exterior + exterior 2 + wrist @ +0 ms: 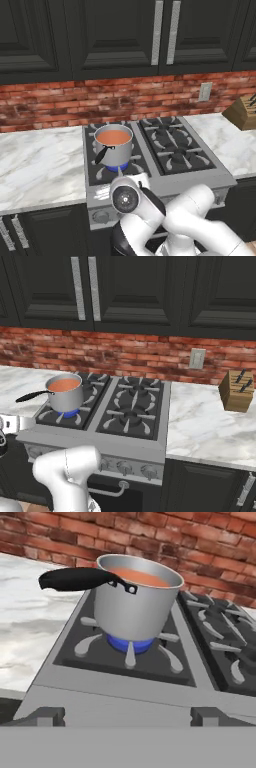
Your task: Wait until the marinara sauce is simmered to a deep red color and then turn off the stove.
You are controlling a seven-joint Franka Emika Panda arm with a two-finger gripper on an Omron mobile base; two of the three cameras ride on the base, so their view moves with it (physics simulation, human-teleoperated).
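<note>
The robot's gripper (127,716) hangs low at the front edge of the stove (200,181), its two dark fingertips (42,716) set wide apart with nothing between them, aimed over the steel front lip toward the front left burner. On that burner, over a ring of blue flame (130,644), stands a small, straight-sided steel saucepan (134,607), its smooth wall catching the light and its black handle (75,578) jutting out to the left, over the stove's edge toward the counter. The marinara sauce (113,137) fills the pan as a flat disc of orange-red, paler than the brick backsplash (125,353) behind it. Black cast-iron grates (132,406) cover all four burners; the three others stand bare, leaving open room to the right of the pan. A row of round grey knobs (125,468) and an oven handle (107,491) run along the stove's front, partly masked by the white arm (175,215). Veined white marble counter (40,165) spreads to either side, with a wooden knife block (236,391) well to the right near a wall outlet (197,358). Dark panelled cabinets (115,35) with brushed metal pulls hang overhead.
</note>
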